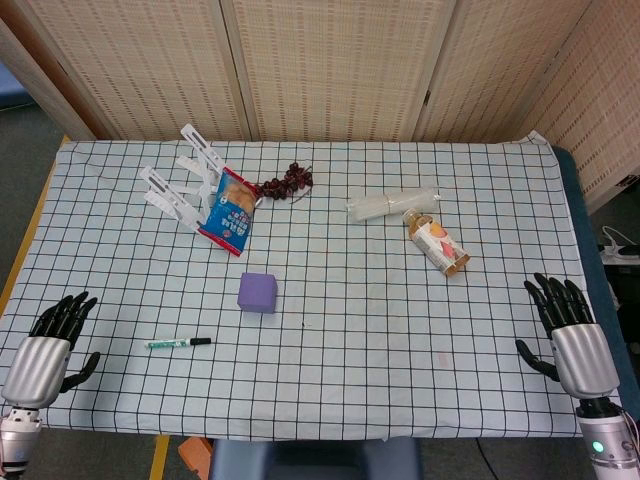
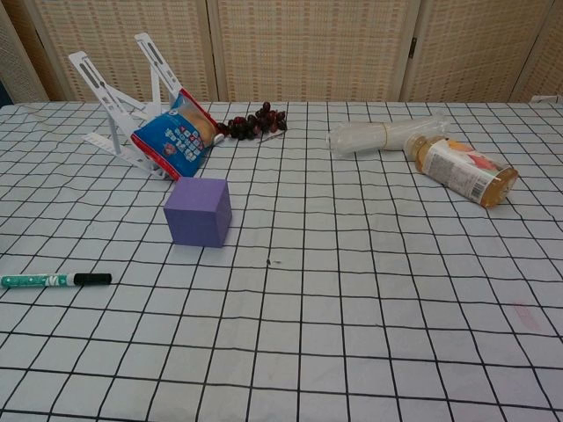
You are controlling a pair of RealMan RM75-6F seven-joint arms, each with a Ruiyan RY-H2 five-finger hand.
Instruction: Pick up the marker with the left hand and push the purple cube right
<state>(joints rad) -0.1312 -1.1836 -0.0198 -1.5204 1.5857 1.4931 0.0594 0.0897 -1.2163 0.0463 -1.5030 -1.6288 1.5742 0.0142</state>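
A green-and-white marker (image 1: 177,343) (image 2: 54,280) with a black cap lies flat on the checked cloth, cap pointing right. Up and to its right stands the purple cube (image 1: 258,292) (image 2: 199,212). My left hand (image 1: 50,346) hovers over the table's near left corner, fingers spread and holding nothing, well to the left of the marker. At the near right corner my right hand (image 1: 570,336) is likewise open and apart from everything. Neither hand shows in the chest view.
A white folding rack (image 1: 180,183) props a blue snack bag (image 1: 230,210) at the back left. Beside it lie dark grapes (image 1: 287,182). A clear plastic roll (image 1: 392,204) and a lying drink bottle (image 1: 437,241) sit at the back right.
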